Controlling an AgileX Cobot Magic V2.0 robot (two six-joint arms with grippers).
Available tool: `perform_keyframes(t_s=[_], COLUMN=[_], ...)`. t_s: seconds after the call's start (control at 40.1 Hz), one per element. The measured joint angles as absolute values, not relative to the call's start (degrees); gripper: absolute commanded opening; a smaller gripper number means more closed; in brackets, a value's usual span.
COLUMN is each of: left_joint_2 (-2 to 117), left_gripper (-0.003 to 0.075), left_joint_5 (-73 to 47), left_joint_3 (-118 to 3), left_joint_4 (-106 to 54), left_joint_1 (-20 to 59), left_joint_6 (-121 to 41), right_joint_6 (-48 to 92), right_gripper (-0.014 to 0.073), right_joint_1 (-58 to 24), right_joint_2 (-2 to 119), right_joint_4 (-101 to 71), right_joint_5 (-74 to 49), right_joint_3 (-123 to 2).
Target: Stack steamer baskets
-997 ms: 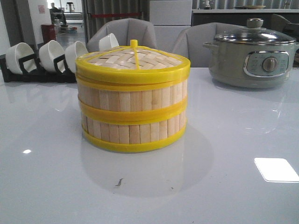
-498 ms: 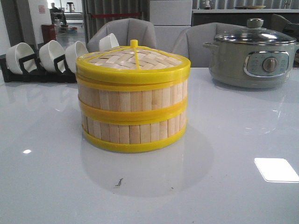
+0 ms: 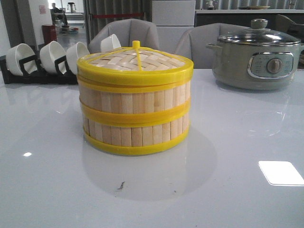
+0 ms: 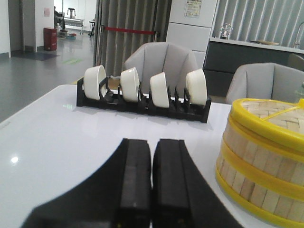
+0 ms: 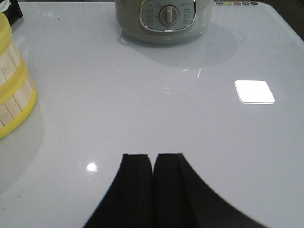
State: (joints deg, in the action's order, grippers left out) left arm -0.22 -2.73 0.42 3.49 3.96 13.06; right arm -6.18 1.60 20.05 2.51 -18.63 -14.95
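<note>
From left: the left gripper (image 4: 152, 190), jaws pressed together, hangs beside the steamer baskets (image 3: 135, 114), stacked two high under a woven lid (image 3: 135, 61) mid-table; the right gripper (image 5: 153, 185) (also closed, empty) hangs apart. A careless sweep could topple the stack. The basket interiors are hidden.

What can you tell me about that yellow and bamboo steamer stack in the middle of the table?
The steamer baskets stand as two round, same-sized tiers, one squarely on the other, upright on the glossy white table. Their walls are vertical light bamboo slats, banded by yellow plastic-looking rims at bottom, middle and top. A flat woven-bamboo lid with a yellow rim and small yellow knob closes the top. Nothing else touches them; both grippers are away.
</note>
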Motion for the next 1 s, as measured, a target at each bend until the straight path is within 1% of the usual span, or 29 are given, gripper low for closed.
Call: perform_keyframes(t_s=[0.573,0.797,0.997], left_joint_2=[-0.2,-0.2,-0.2], left_gripper=[0.0097,0.0097,0.0097], left_joint_5=[-3.0,-3.0,-3.0], left_joint_3=[0.4,0.4,0.4], left_joint_4=[5.0,1.5,0.0], left_joint_1=[3.8,3.8,3.8], left_joint_6=[12.6,4.6,3.0], right_joint_6=[-6.2,-6.2,-6.2], right_gripper=[0.0054,0.0054,0.0054], right_joint_1=[1.6,1.6,1.6], right_joint_2=[20.0,20.0,20.0], right_joint_4=[2.5,2.5,2.5], right_joint_5=[-18.6,-18.6,-18.6], right_joint_3=[-15.0,-15.0,-15.0])
